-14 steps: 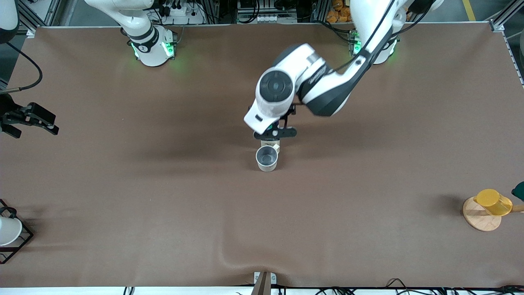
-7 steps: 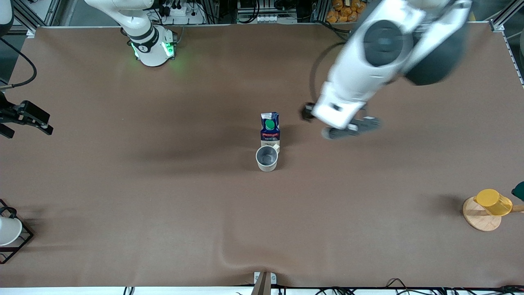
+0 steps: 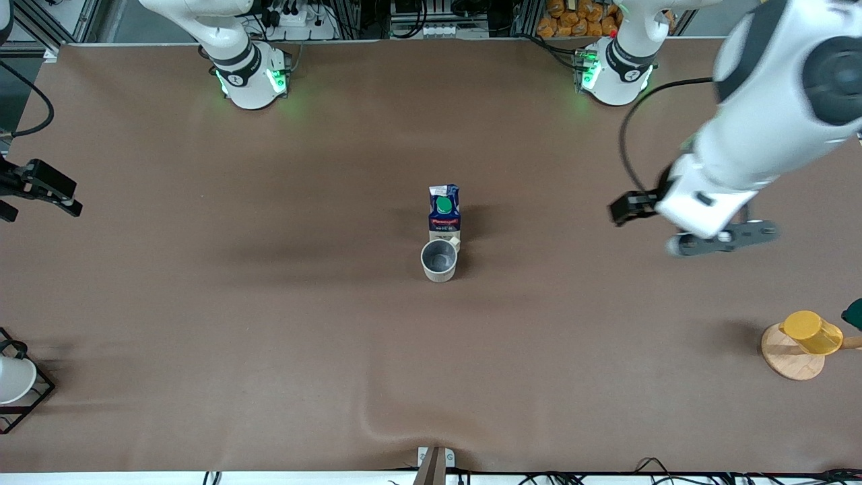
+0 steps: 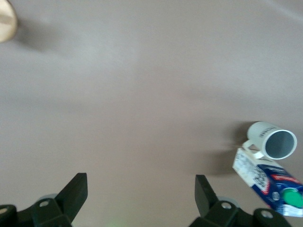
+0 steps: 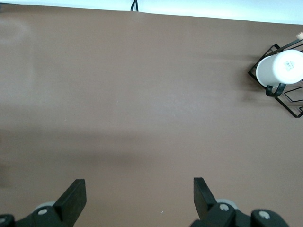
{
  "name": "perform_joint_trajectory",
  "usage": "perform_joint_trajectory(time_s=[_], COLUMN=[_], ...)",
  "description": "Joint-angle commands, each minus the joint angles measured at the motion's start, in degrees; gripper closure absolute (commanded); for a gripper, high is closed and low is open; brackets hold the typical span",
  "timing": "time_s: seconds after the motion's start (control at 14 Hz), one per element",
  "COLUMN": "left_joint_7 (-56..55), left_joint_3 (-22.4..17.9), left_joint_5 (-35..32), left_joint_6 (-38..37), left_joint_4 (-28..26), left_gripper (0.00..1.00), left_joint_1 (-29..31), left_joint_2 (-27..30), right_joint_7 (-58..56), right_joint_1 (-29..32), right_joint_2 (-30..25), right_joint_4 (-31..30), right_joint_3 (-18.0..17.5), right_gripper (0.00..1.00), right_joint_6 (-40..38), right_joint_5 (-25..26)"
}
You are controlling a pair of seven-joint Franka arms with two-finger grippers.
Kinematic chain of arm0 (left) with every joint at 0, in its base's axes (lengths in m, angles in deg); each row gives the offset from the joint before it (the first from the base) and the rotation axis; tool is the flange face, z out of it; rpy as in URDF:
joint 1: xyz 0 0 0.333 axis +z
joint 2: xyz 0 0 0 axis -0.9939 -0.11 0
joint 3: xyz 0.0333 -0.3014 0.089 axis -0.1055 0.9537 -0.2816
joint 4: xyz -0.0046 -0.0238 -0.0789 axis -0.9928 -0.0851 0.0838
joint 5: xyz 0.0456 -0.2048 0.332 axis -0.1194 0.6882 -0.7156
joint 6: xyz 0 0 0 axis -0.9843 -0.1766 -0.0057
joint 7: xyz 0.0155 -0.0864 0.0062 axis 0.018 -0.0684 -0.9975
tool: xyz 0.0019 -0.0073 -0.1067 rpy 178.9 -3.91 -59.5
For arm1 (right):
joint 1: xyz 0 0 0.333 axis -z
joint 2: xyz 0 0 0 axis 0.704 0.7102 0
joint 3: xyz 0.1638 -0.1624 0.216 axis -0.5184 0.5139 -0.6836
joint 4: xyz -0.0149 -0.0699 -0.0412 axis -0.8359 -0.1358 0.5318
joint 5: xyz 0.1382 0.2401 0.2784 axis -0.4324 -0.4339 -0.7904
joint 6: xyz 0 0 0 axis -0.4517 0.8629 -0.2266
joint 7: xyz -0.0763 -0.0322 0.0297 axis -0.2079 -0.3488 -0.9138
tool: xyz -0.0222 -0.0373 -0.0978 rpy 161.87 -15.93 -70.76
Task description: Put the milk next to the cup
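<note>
The left claw (image 4: 141, 196) hangs wide apart over bare table (image 4: 142, 94), milk (image 4: 269, 182) touching cup (image 4: 272, 141).

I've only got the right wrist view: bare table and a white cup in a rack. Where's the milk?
Observer: The milk stands upright mid-table, close beside the cup, which is nearer the front camera.
Operator: Is a hand holding it?
Observer: No. The left hand is open, over bare table toward the left arm's end.
Operator: And my right hand?
Observer: The right hand waits over the table's edge at the right arm's end.
</note>
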State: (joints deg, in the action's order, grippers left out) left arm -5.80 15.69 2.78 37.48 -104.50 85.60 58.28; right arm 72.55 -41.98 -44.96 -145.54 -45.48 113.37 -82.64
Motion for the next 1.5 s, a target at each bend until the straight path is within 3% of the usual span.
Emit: perform_joint_trajectory(time_s=[0.0, 0.21, 0.43, 0.71, 0.93, 1.43], left_joint_7=[8.22, 13.87, 20.47, 19.51, 20.04, 19.78], left_joint_3=[0.58, -2.57, -6.97, -8.30, -16.02, -16.47], left_joint_5=[-0.71, -0.18, -0.79, -0.35, 2.01, 3.25], left_joint_6=[0.56, 3.29, 3.38, 2.77, 2.06, 1.27], left_joint_4=[-6.97, -13.31, -13.05, -13.05, -14.81, -14.46], left_gripper=[0.00, 0.00, 0.00, 0.00, 0.00, 0.00], left_joint_1=[4.84, 4.95, 2.84, 1.08, -4.36, -3.93], left_joint_2=[7.18, 12.81, 14.22, 15.89, 17.92, 18.53], right_joint_7=[0.33, 0.41, 0.77, 0.59, 0.24, 0.33], right_joint_1=[-0.14, -0.05, 0.04, -0.23, -0.23, -0.05], right_joint_2=[-0.16, -0.42, -0.33, -0.07, 0.02, 0.11], right_joint_4=[0.87, 0.87, 1.30, 1.39, 1.39, 1.31], right_joint_3=[-0.06, -0.06, 0.03, -0.06, -0.06, -0.06], right_gripper=[0.00, 0.00, 0.00, 0.00, 0.00, 0.00], right_joint_6=[-1.44, -2.93, -5.75, -5.75, -5.49, -5.57], right_joint_5=[0.69, 0.69, 0.60, 0.51, 1.04, 0.86])
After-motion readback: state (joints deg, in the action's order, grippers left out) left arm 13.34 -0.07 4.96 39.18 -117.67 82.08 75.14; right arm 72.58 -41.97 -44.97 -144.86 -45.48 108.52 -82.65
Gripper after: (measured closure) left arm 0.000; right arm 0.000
